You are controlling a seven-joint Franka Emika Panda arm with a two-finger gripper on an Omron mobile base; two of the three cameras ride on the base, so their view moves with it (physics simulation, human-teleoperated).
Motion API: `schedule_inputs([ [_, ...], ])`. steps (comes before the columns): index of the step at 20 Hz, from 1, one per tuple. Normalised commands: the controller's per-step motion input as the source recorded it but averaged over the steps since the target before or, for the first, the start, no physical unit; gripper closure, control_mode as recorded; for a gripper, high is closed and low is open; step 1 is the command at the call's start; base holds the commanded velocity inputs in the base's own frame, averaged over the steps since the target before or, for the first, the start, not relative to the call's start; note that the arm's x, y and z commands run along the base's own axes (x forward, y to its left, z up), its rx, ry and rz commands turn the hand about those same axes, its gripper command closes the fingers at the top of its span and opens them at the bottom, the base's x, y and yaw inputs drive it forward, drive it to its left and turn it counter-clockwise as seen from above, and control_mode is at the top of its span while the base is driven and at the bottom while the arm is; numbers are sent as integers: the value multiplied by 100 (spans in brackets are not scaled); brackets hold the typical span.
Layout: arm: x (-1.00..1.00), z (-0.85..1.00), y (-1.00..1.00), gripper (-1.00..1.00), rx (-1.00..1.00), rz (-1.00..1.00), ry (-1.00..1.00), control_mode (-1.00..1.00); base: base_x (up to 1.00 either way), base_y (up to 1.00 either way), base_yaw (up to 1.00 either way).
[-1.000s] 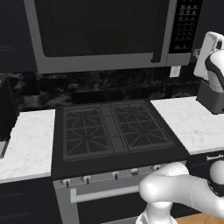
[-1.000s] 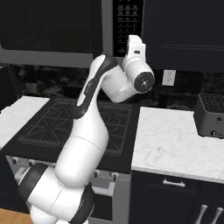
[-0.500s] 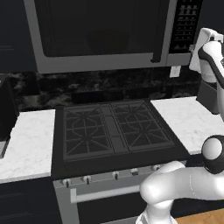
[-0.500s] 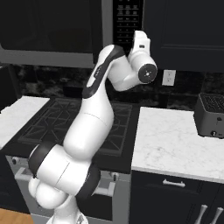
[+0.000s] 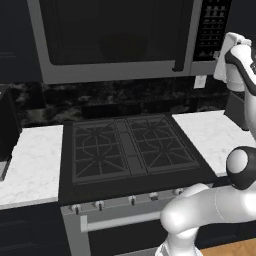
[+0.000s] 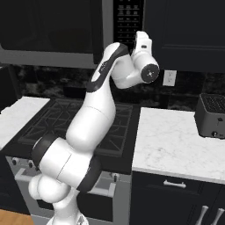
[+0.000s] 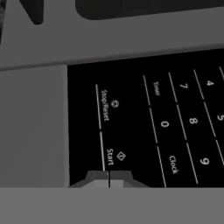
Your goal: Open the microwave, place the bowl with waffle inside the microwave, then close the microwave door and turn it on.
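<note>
With the microwave door (image 5: 112,37) shut, the task looks to be at its last step — turning the microwave (image 5: 130,42) on. Its hand (image 7: 109,180), fingertips pressed together and holding nothing, sits just beside the Start button (image 7: 114,156) on the black button panel (image 6: 128,19). Next comes a short, straight push — no sideways drift toward Stop/Reset (image 7: 107,105).

stove (image 5: 129,146): between marble counters | toaster (image 6: 212,116): on right counter (image 6: 176,143)

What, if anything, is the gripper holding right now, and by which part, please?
Nothing is held. The gripper is shut, its fingertips together with nothing between them, right at the Start key on the microwave button panel.
</note>
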Motion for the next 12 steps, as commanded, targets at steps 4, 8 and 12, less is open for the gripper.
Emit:
schedule_inputs([
  [4, 65, -6, 0, 100, 0, 0, 0, -100, 0, 0, 0],
  [8, -14, -13, 5, 100, 0, -1, -1, -100, 0, 0, 0],
  [12, -77, 15, 26, 100, 0, 0, -5, -100, 0, 0, 0],
])
